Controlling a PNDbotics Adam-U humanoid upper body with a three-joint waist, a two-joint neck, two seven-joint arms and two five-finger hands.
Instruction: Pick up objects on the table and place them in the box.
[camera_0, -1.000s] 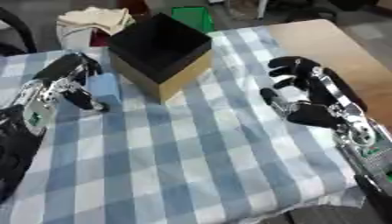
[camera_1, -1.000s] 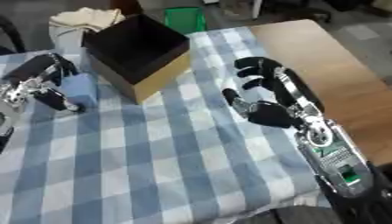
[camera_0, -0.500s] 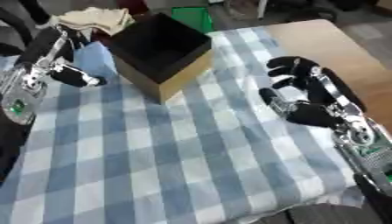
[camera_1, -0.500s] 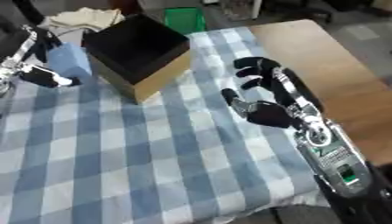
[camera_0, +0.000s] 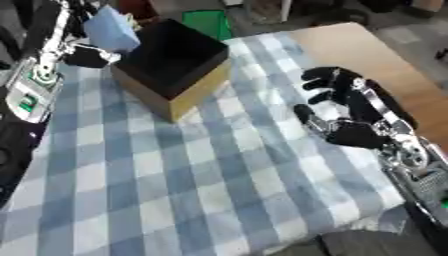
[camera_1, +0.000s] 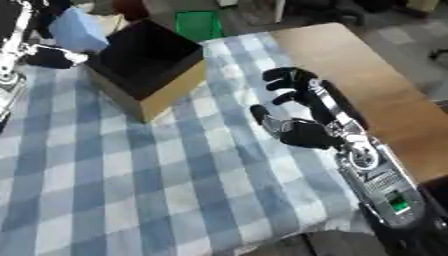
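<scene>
A pale blue block (camera_0: 112, 29) is held up in the air by my left hand (camera_0: 83, 52), just left of the open box (camera_0: 172, 64) and at about the height of its rim. The box has tan sides and a black inside, and it stands on the blue-and-white checked cloth (camera_0: 175, 180). My left hand's fingers curl round the block. My right hand (camera_0: 346, 112) hovers over the cloth at the right, palm facing left and fingers relaxed, holding nothing.
A bare wooden tabletop (camera_0: 367, 50) runs along the right of the cloth. A green bin (camera_1: 197, 24) stands on the floor beyond the box. A beige bundle (camera_1: 109, 21) shows behind the box at the far left.
My left hand has lifted the blue block off the cloth and carried it up and toward the box's left rim. The right hand has stayed still.
</scene>
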